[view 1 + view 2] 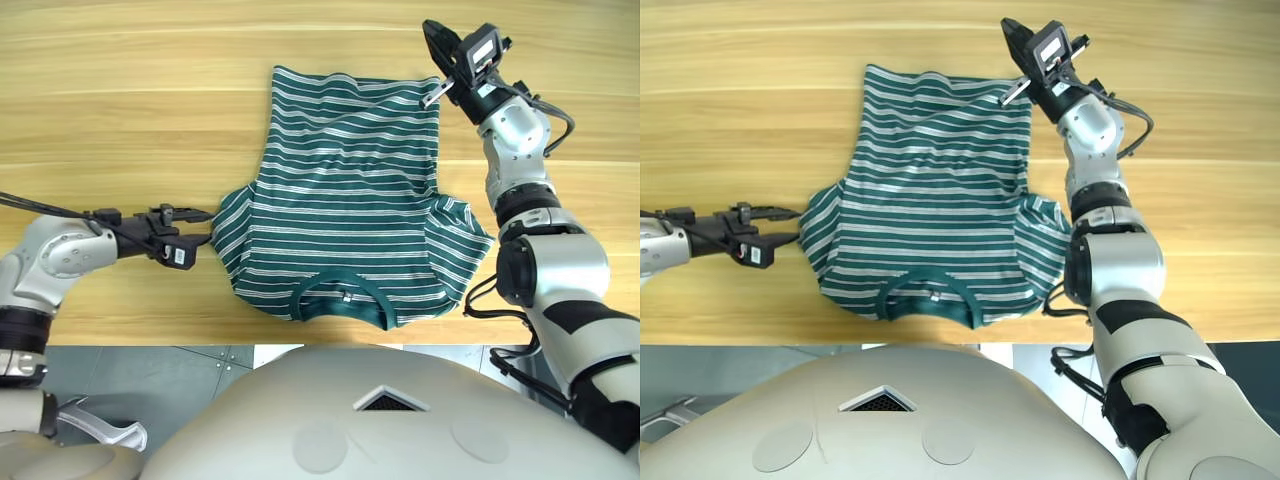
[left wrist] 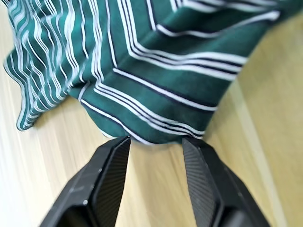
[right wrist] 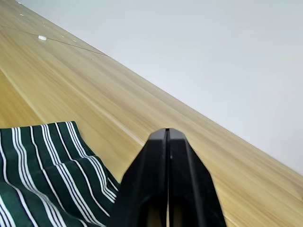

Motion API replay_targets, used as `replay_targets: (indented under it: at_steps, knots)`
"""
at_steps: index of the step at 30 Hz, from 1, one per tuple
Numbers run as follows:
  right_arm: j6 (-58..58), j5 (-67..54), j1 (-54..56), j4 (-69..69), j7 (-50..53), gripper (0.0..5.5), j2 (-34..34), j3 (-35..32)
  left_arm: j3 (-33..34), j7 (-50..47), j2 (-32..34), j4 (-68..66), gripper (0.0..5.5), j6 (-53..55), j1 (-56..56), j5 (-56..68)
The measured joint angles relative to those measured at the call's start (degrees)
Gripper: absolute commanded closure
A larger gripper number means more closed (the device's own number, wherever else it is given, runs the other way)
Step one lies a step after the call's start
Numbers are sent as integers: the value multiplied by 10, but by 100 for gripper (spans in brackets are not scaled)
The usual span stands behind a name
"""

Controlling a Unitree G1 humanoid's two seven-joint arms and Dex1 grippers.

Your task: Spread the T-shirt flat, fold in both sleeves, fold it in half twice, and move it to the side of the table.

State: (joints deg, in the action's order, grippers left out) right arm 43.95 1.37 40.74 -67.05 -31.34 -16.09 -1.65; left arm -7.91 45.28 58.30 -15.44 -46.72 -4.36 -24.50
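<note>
While the T-shirt (image 1: 345, 200) lies mostly spread on the table (image 1: 120, 100), collar (image 1: 345, 296) at 6 o'clock and hem (image 1: 350, 82) at 12, I see my left gripper (image 1: 205, 226) low at the shirt's 9 o'clock. Its fingers are spread, tips just at the edge of the left sleeve (image 1: 232, 225) (bare wood shows between them). My right gripper (image 1: 429, 29) sits near 1 o'clock, by the far hem corner, fingers pressed tight together.

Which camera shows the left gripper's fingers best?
The left wrist view: the left gripper stands open, close up, at a sleeve edge of the T-shirt. Both eye views show it small and side-on beside that sleeve.
</note>
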Motion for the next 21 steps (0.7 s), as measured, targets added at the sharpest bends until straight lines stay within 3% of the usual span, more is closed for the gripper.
replay_targets:
  at_steps: [10,21]
  knots:
    - [0,0,-1,-1,0,550,0,0,17,-24,60,14,345,17,-38,6]
    - [-1,-1,-1,-5,0,550,0,-1,19,-24,56,52,345,-11,-47,99]
